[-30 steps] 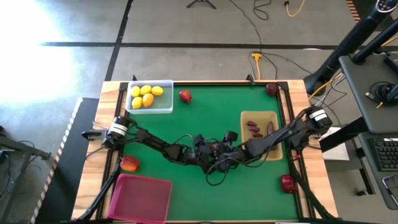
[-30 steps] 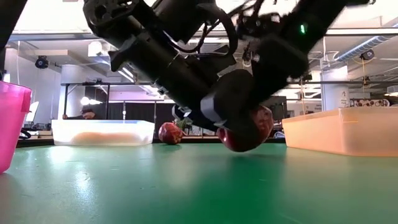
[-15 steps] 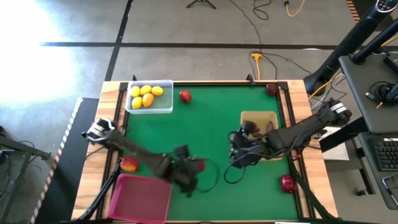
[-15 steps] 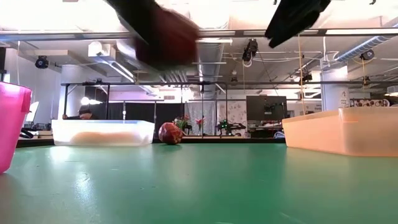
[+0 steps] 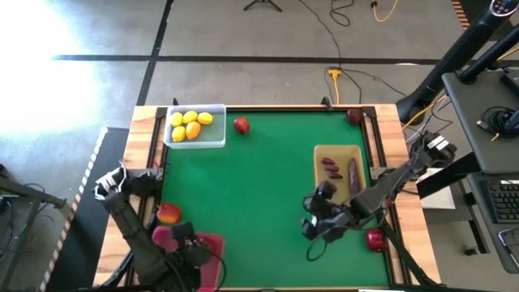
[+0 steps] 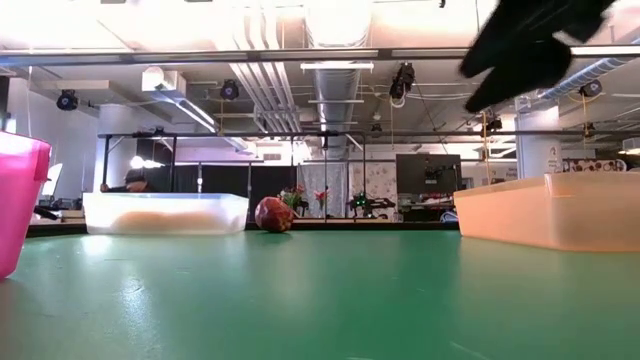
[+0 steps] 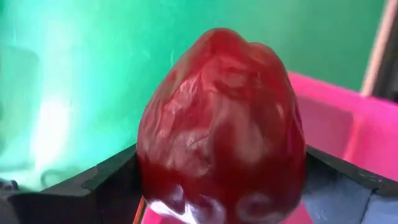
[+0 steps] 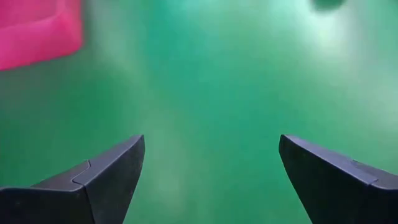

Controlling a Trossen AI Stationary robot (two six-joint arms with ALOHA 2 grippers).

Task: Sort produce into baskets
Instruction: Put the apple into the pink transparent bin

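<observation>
Green table (image 5: 259, 186), wide open centre between both arms. Magenta bin (image 5: 212, 251) at near-left corner; tan tray (image 5: 340, 154) toward right edge, purple pieces (image 5: 331, 168) inside; clear bin (image 5: 195, 139) at far-left corner with lemons (image 5: 190, 124). Left claw (image 5: 190, 258) over magenta bin, pinching dark red fruit (image 7: 221, 124). Right claw (image 8: 208, 165) spread, empty, above bare table near-right. Loose red fruits (image 5: 241, 124) along table edges.

High view looks straight down on the green table (image 5: 259, 186); low view faces level across it; both wrist views hover close above it.
</observation>
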